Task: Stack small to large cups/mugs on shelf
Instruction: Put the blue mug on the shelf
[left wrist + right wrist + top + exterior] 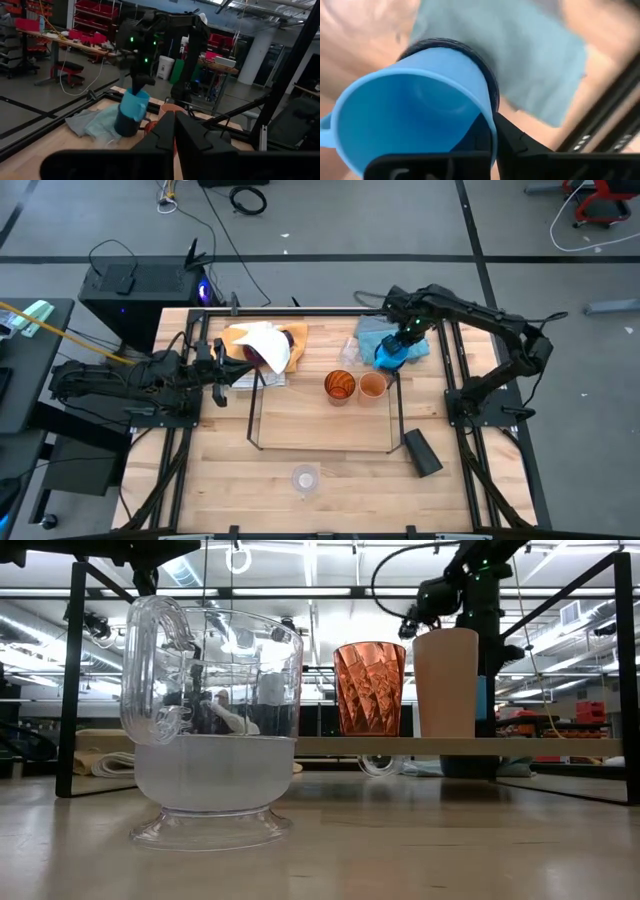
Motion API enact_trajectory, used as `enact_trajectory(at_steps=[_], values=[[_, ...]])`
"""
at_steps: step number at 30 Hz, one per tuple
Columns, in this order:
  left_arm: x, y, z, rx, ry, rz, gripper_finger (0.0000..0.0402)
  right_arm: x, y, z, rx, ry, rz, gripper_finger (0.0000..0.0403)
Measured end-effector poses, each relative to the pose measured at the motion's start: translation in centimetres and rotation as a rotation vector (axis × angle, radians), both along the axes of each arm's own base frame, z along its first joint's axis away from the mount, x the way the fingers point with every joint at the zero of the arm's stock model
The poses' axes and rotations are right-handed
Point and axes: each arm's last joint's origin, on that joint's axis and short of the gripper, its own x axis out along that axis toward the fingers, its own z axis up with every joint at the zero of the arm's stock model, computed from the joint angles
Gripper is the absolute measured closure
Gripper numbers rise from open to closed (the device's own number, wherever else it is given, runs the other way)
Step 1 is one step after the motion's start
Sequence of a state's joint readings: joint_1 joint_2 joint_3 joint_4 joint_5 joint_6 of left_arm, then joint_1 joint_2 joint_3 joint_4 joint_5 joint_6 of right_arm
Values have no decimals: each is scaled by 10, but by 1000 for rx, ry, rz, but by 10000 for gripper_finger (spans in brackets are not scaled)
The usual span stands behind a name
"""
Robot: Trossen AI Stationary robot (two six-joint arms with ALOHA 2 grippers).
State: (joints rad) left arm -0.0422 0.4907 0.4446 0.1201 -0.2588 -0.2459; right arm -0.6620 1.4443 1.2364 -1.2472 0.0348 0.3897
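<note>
- the right gripper [398,346] is at the far right of the table, over the blue cloth [372,337]. its fingers pinch the rim of the light-blue mug [415,107], one finger inside and one outside.
- the light-blue mug sits tilted inside a dark cup [126,126] on the cloth, just past the far right end of the shelf [320,446].
- the left gripper [218,370] waits at the far left of the table, by the yellow and white cloths [262,342]. its fingers are pressed together and hold nothing.
- the amber-orange tumbler [339,386] and the small orange cup [372,385] stand side by side near the far right end of the shelf. a clear cup [305,478] stands alone on the near side of the table.
- to do this step well, the right arm should likely lift the mug straight up and slowly, so the dark cup stays down and does not tip.
- the grip on the rim is thin, so the mug could swing or slip if the arm moves fast.
</note>
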Motion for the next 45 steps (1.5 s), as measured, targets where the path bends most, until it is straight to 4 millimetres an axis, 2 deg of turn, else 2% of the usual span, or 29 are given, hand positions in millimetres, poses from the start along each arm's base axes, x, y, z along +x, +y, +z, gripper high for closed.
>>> enact_trajectory(at_steps=[3,12,18,22,25,27,32,39,45], values=[[0,0,0,5,2,0,391,-8,0,16,-37,-62,-51,398],[0,0,0,4,2,0,375,-22,12,39,-47,-192,-123,400],[0,0,0,-4,1,-1,379,-13,21,71,-106,-356,-132,400],[0,0,0,-4,2,-1,389,10,23,105,-157,-594,-125,400],[0,0,0,-4,2,-1,391,32,23,124,-115,-740,-86,400],[0,0,0,-3,2,-1,389,47,20,131,-64,-764,-51,400],[0,0,0,-3,1,-1,375,89,16,138,-11,-700,25,400],[0,0,0,-4,2,-1,372,141,21,128,66,-566,128,400],[0,0,-1,-2,6,-1,384,163,23,99,160,-418,106,400]])
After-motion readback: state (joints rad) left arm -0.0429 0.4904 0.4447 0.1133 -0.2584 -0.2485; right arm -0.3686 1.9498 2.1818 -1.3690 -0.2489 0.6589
